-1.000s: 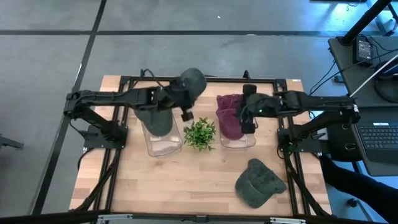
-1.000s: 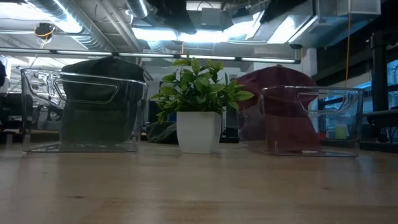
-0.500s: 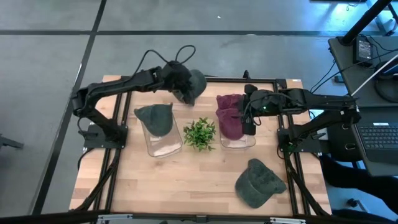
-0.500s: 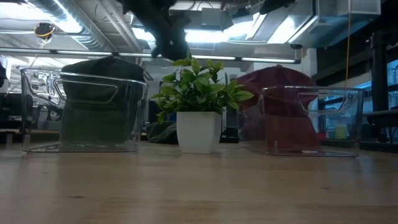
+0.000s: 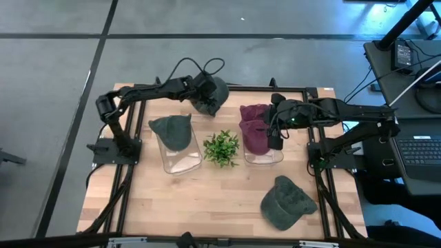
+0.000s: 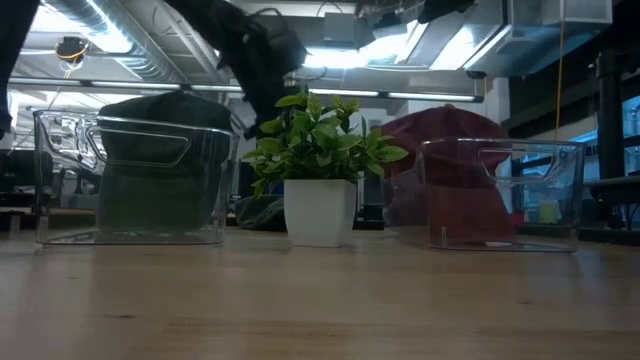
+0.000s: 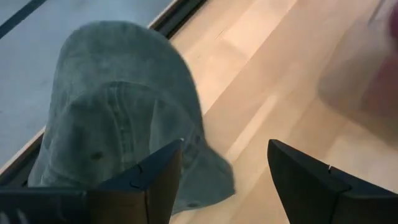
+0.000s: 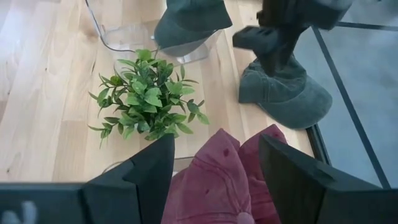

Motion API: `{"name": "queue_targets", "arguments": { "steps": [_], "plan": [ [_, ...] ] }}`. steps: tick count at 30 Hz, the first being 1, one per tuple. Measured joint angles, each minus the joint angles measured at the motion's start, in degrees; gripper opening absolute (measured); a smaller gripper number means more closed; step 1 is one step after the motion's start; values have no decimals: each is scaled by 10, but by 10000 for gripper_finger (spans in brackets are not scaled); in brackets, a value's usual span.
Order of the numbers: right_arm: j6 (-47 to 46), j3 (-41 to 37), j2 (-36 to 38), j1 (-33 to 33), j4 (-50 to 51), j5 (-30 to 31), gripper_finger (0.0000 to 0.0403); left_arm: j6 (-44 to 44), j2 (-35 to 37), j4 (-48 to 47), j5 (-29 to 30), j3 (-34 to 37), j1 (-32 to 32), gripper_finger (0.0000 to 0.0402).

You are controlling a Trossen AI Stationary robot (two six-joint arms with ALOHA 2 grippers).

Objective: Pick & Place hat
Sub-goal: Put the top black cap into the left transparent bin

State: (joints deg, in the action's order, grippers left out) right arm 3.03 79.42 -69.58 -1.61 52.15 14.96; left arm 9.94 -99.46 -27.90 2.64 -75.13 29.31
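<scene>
A grey-green hat [image 5: 215, 93] [image 7: 118, 106] lies on its brim at the table's far edge. My left gripper [image 5: 204, 105] [image 7: 224, 162] hangs open just over its near side, one finger in front of the crown. A second green hat [image 5: 172, 129] sits on top of the left clear bin [image 5: 180, 160]. A third [image 5: 286, 201] lies at the front right. Dark red hats [image 5: 253, 129] [image 8: 217, 180] fill the right clear bin [image 5: 265, 155]. My right gripper [image 5: 274, 134] [image 8: 214, 162] stands open above them. My left gripper comes at the far hat from above, slanting toward the far edge, open, with one finger [image 7: 149, 180] over the crown's near side [image 7: 168, 124]. Whether that finger touches the cloth I cannot tell.
A small potted plant [image 5: 222, 147] [image 6: 318, 170] stands between the two bins. Black frame rails [image 5: 241, 88] run along the table's far edge right behind the far hat. Bare wood lies at the front left [image 5: 172, 207].
My left gripper has swung from above the gap between the left bin and the plant toward the table's far edge, then dropped down to the hat lying there. The hats have stayed where they were.
</scene>
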Motion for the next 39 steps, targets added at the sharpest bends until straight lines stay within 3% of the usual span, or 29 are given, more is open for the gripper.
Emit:
{"name": "queue_targets", "arguments": {
  "steps": [8, 15, 26, 31, 39],
  "plan": [
    [-15, 0, 0, 0, 0, 0, 230, -21, -58, -3, 28, 0, 5, 230],
    [-28, 0, 0, 0, 0, 0, 230, 12, -92, -7, 84, 0, 12, 230],
    [-28, 0, 0, 0, -1, 0, 230, 31, -123, -6, 49, 0, 17, 225],
    [-27, 0, 0, 0, -1, 5, 230, 30, -123, -8, 47, 0, 17, 177],
    [-59, 0, 0, 0, -1, 5, 230, -3, -120, -9, 4, 0, 16, 45]
  ]
}}
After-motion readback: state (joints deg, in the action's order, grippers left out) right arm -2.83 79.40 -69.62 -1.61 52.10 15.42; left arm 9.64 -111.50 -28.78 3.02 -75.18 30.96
